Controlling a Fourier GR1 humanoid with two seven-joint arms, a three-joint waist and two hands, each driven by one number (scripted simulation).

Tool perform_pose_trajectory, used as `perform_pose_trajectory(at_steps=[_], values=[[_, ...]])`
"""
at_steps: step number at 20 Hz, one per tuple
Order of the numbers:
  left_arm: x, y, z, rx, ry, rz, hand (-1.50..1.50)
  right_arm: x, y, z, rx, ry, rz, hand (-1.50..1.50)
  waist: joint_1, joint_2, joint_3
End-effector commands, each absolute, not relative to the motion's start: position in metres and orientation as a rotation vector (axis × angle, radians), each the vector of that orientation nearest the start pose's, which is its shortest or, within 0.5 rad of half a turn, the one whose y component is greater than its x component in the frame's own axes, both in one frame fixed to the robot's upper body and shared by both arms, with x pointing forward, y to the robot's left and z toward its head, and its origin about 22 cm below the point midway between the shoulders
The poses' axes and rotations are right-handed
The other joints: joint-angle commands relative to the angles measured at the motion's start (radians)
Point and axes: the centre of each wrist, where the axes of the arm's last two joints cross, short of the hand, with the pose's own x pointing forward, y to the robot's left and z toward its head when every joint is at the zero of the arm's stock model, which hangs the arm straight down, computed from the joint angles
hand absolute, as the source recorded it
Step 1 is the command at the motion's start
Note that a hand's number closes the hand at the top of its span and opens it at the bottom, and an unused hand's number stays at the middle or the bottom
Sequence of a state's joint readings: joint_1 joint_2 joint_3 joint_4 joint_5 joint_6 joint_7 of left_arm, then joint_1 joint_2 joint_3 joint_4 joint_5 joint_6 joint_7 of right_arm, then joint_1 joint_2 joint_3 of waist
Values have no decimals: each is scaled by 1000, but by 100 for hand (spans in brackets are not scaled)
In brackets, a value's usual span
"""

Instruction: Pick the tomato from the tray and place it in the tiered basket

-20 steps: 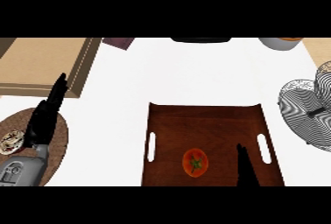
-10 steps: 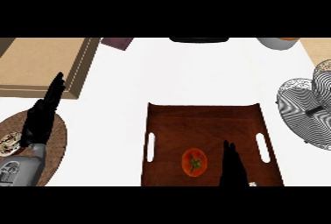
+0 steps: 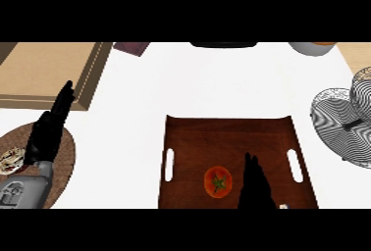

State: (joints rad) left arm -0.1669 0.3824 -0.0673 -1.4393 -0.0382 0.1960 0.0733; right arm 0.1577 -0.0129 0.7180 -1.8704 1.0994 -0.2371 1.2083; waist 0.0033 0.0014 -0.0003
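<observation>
Since 1 s ago the right hand [image 3: 255,184] has slid left across the tray [image 3: 229,135] and now sits just beside the tomato [image 3: 218,182], at its 3 o'clock, fingers straight and narrow, pointing to 12, holding nothing. Tray itself, brown w/ slot handles on both sides, hasn't moved; tomato lies in its lower half, roughly 6 o'clock of tray centre. Tiered basket [image 3: 346,125], wire, stands off the tray at its 2–3 o'clock, well apart from the tomato. Left hand [image 3: 51,127] rests open at the view's 9 o'clock, fingers up, over a round woven mat [image 3: 66,157]; a small plate [image 3: 10,161] shows at the mat's left. Risk, as I judge: tomato is round and smooth, so straight fingers closing from one side only could nudge it to roll toward the tray's left wall instead of seating in the palm. Carry path to the basket crosses the tray's right rim; too low a lift could clip it. Other things: wooden board [image 3: 43,73] at 10 o'clock, a bowl [image 3: 313,48] at 1, dark item at 12; none blocks the route.
</observation>
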Motion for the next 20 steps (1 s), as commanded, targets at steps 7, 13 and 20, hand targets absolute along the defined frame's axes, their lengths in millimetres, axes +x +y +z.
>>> perform_pose_trajectory(at_steps=[7,13,20], values=[[282,301,43,426,-1519,-234,0,162,-82,26,-793,-734,317,-150,-1,-2,1],[281,293,47,417,-1528,-222,0,177,-80,21,-760,-730,310,-150,1,-1,1],[275,283,26,428,-1545,-235,0,186,-79,-4,-725,-722,320,-150,2,0,1]])
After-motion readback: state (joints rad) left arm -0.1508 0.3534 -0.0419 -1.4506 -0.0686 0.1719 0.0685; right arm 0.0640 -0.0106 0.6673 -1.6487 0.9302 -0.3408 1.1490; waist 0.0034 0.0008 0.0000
